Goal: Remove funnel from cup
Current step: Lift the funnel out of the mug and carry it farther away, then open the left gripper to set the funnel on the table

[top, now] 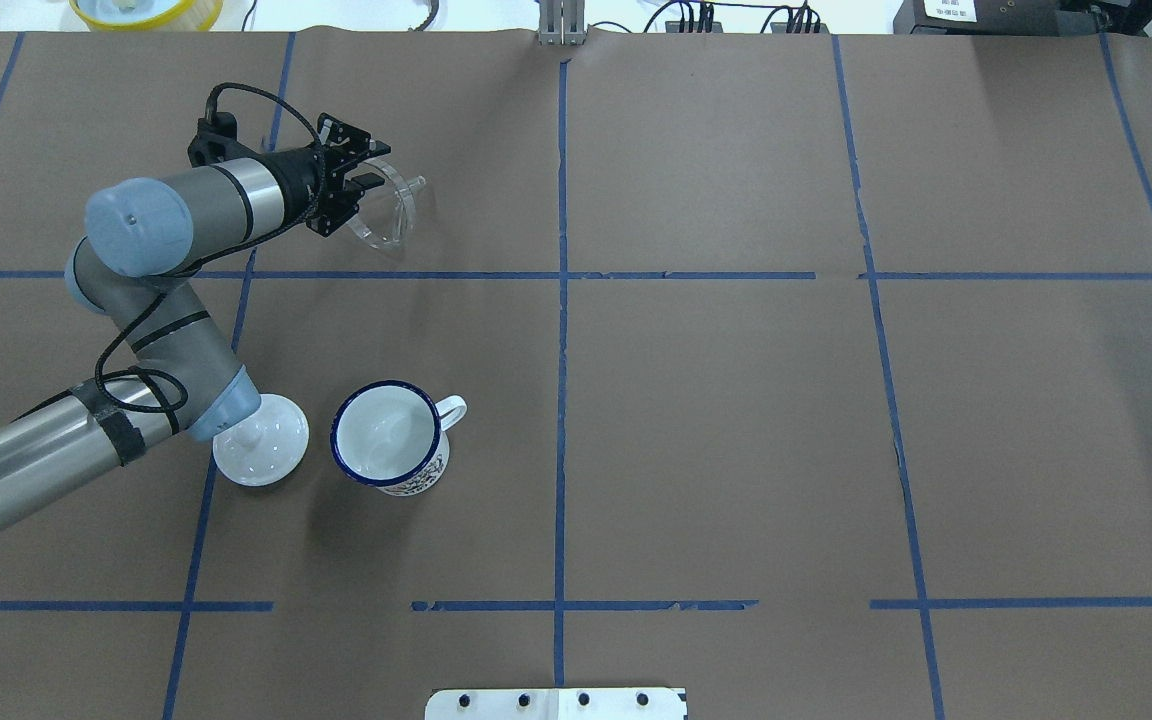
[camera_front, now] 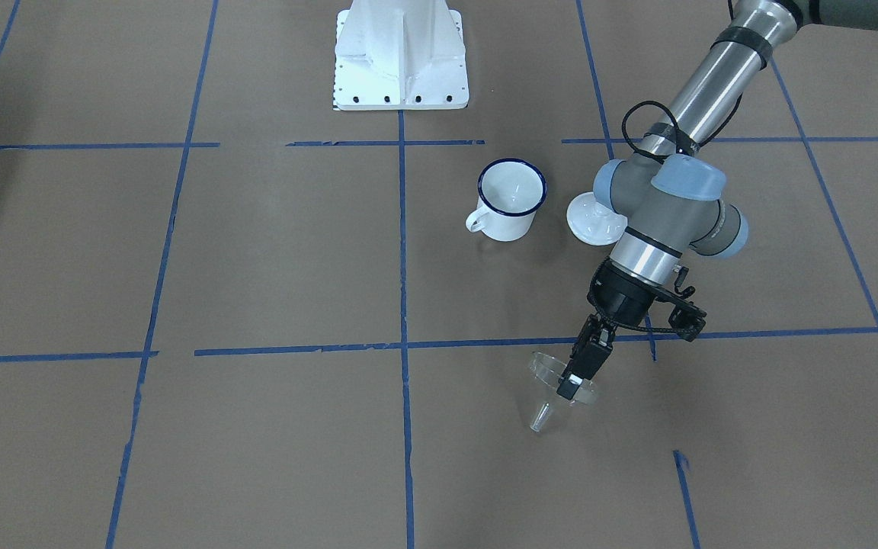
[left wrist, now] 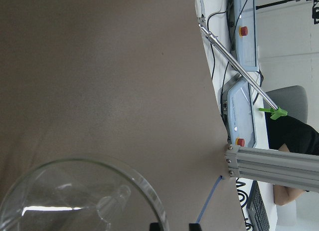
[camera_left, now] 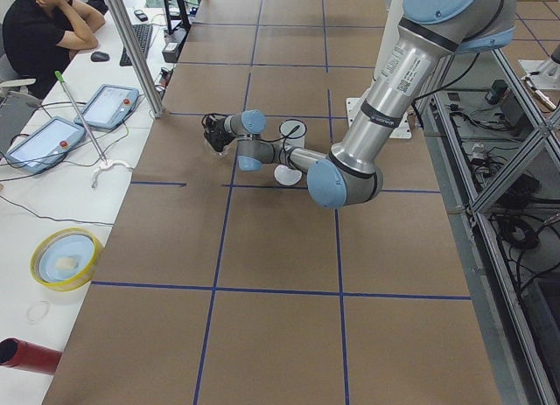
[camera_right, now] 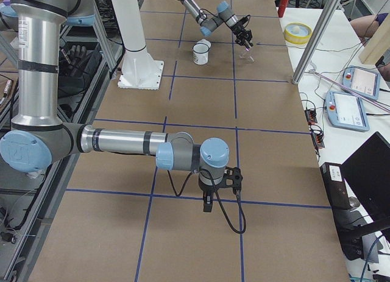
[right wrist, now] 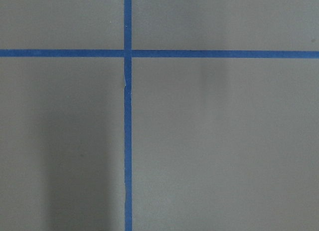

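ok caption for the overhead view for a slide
left gripper is letting go of the clear funnel at its rim, away from the empty cup and lid

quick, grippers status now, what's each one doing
left gripper: opening at the funnel, letting go of its rim.
right gripper: cannot tell, it shows only in a side view.

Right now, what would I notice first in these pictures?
The left gripper is letting go of the clear funnel at its rim, tilted, out past the blue tape line. Nearer the robot's base, the empty white cup stands upright, with a white lid beside it.
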